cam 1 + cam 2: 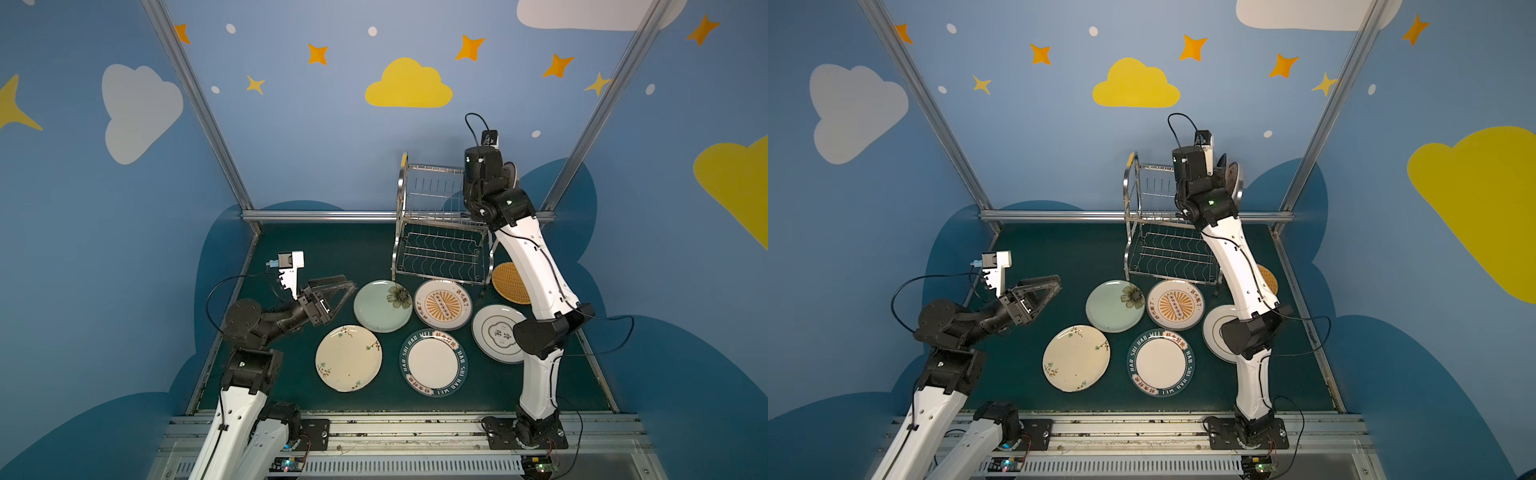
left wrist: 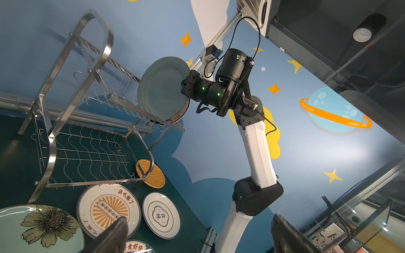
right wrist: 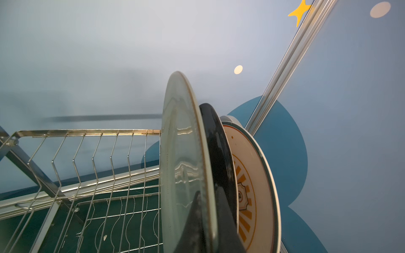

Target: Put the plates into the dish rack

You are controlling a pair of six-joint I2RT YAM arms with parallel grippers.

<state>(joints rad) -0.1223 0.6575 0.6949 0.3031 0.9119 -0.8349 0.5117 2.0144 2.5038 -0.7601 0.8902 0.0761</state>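
Right gripper (image 3: 209, 210) pinches the rim of a pale glassy round plate (image 3: 182, 153), upright in the top tier of the one shiny two-tier steel wire dish rack (image 1: 436, 249). I count three there (navy plate (image 3: 217, 153) beside it), five plates (image 1: 433, 361) flat on the dark green mat (image 1: 332, 249). Left gripper (image 1: 348, 283) spread wide, empty.

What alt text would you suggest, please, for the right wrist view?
The right gripper is shut on the rim of an upright pale green plate at the upper tier of the dish rack. A navy plate and an orange sunburst plate stand close beside it; the tier is otherwise empty.
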